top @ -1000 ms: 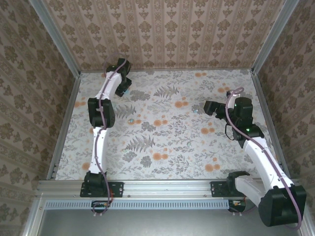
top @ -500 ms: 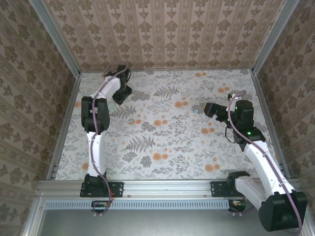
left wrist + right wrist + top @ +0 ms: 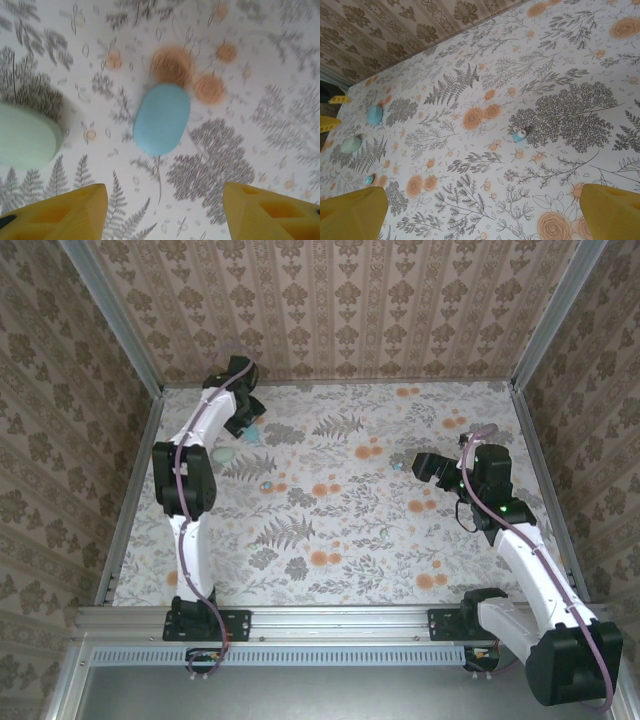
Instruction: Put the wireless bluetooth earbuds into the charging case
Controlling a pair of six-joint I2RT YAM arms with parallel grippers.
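The charging case lies in two oval parts on the flowered table. In the left wrist view the teal-blue part (image 3: 161,118) is ahead of my open left gripper (image 3: 165,220), with the mint-green part (image 3: 25,141) apart from it at the left. Nothing sits between the yellow fingers (image 3: 65,215). From above, the left gripper (image 3: 246,426) hangs at the far left over the teal part (image 3: 254,431), and the mint part (image 3: 225,454) is nearer. One earbud (image 3: 520,135) lies ahead of my open right gripper (image 3: 482,215). The other earbud (image 3: 266,483) rests left of centre.
Patterned walls (image 3: 330,310) enclose the table at the back and both sides, with a metal rail (image 3: 330,620) along the near edge. The left arm's elbow (image 3: 180,475) stands by the left wall. Orange printed flowers (image 3: 325,558) dot the cloth.
The left gripper has opened wider and risen higher above the table, so the mint part now lies uncovered on the table. The right gripper has barely moved.
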